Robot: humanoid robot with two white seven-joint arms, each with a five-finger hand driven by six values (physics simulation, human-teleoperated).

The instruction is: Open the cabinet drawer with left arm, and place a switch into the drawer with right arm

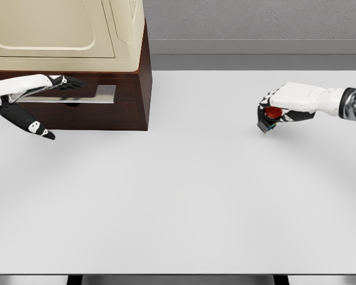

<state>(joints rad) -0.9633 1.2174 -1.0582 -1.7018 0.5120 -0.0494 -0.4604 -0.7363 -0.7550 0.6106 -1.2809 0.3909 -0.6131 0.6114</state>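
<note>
At upper left, the left robot hand [32, 98], fingers spread, is reaching along the drawer [77, 107] handle [68, 94] to pull; at right, the right robot hand [285, 107] is pinching the switch [268, 120] above the desk [184, 196], ready for placing.

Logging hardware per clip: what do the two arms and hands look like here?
Both arms are smooth white shells. The right arm has a dark grey band with a black ring near the picture's edge. The left hand and right hand are five-fingered: white backs, black undersides and finger segments, white patches at knuckles and fingertips. No cables or markings are visible.
</note>
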